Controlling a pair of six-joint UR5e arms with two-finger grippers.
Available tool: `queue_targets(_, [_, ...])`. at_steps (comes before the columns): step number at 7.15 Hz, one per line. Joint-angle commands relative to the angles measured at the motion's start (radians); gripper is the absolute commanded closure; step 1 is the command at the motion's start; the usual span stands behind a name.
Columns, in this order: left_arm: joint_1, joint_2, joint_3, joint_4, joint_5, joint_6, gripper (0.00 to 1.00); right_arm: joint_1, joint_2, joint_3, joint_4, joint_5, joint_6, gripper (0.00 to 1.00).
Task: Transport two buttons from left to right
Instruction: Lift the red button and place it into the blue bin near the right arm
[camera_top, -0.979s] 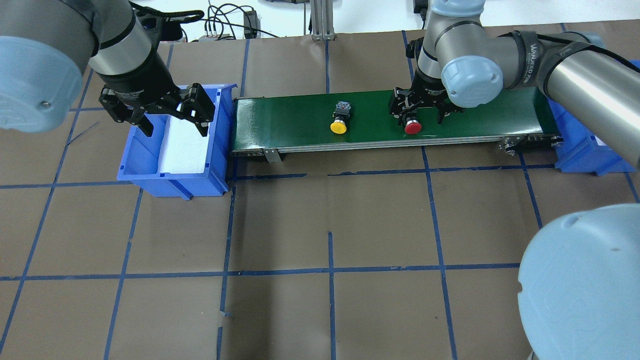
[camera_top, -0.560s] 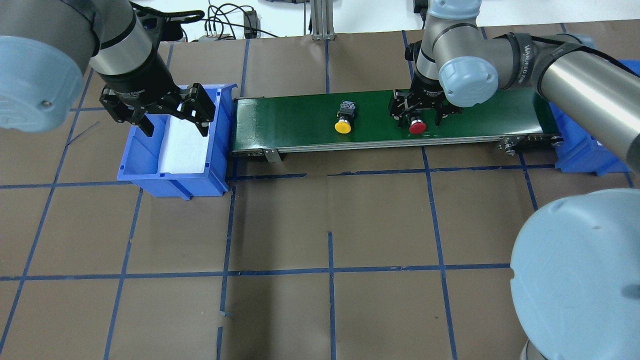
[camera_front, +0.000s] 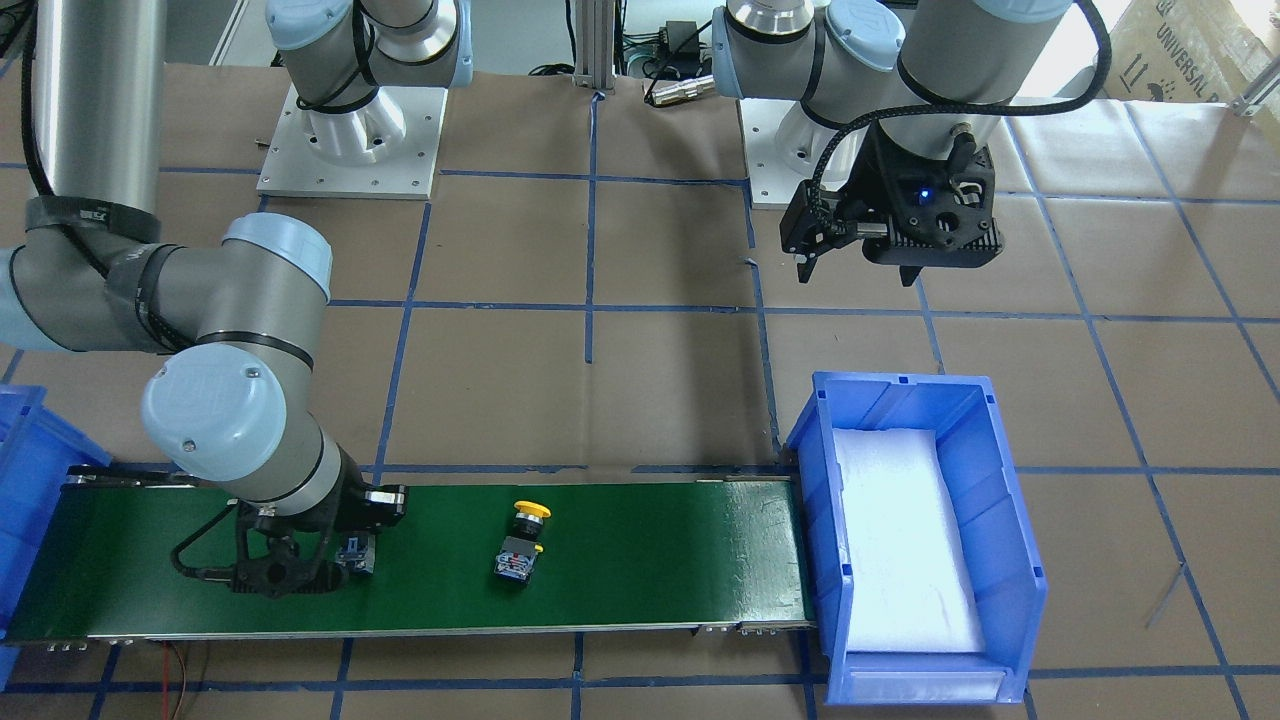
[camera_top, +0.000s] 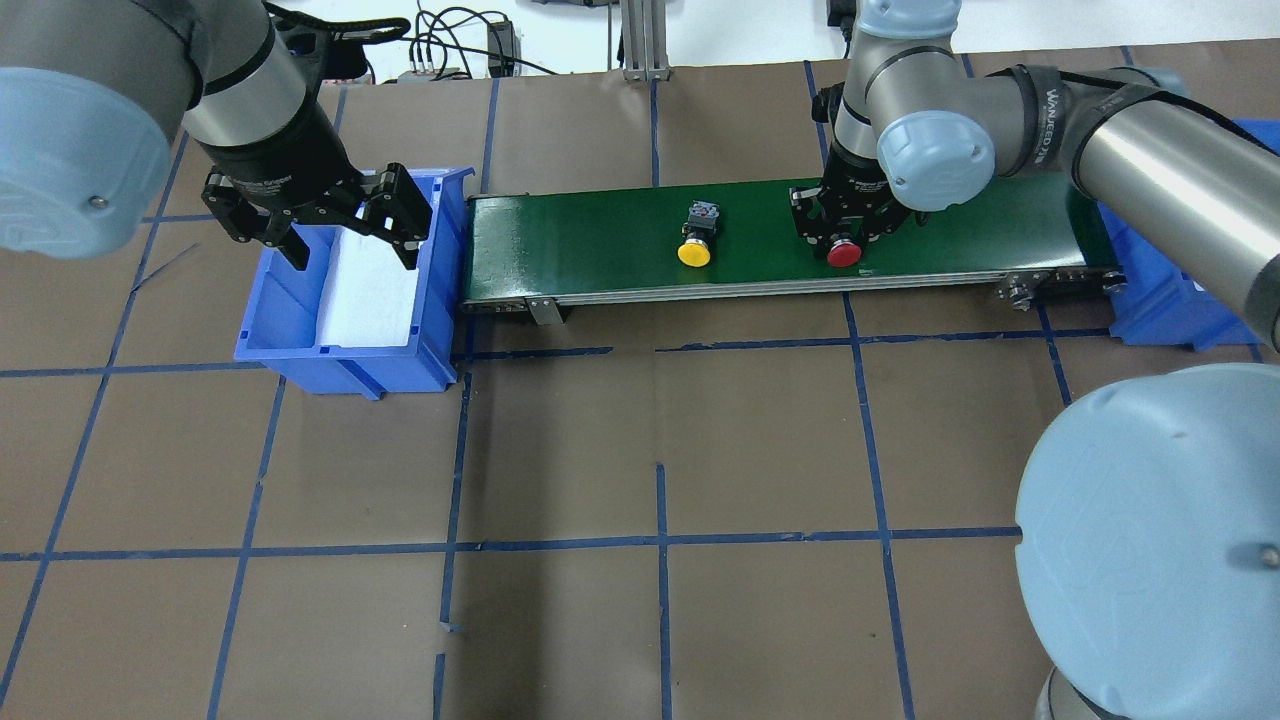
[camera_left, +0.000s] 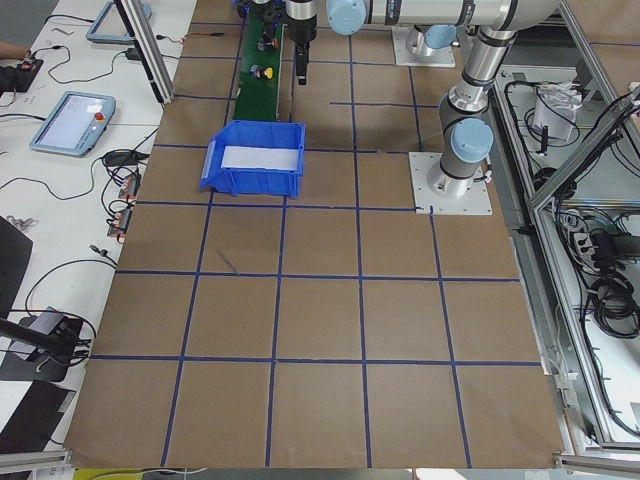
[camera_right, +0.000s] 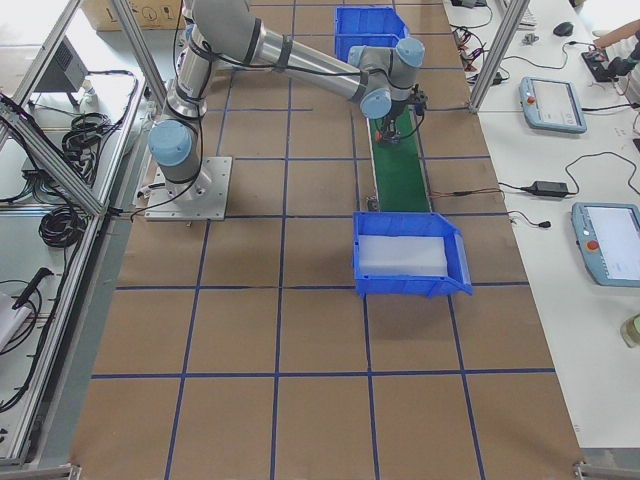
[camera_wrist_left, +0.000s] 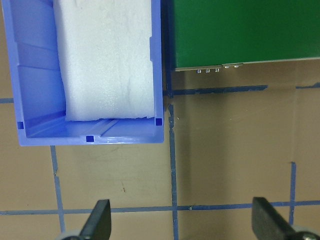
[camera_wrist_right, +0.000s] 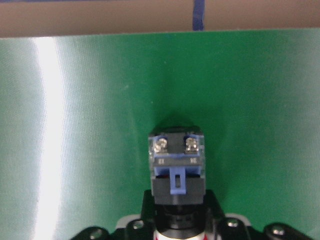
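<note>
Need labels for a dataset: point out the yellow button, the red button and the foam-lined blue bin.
yellow button (camera_top: 694, 253), overhead exterior view, on its yellow cap.
red button (camera_top: 844, 254), overhead exterior view, on its red cap.
foam-lined blue bin (camera_top: 345, 366), overhead exterior view, on its near outer wall.

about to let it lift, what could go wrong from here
The right gripper grips the red button lying on its side, with the contact block jutting out beyond the jaws; it might pivot or slip on the lift. The yellow button lies loose on its side on the belt; its round cap could let it roll.
</note>
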Motion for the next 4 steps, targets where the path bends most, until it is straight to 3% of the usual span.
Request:
queue_targets(1, [0.003, 0.005, -0.005, 0.000, 0.003, 0.001, 0.00, -0.060, -0.006, -0.066, 0.054, -0.050, -0.086, 0.89])
queue_targets(4, [0.003, -0.017, 0.021, 0.000, -0.003, -0.008, 0.00, -0.214, -0.045, -0.169, 0.188, -0.049, -0.242, 0.90])
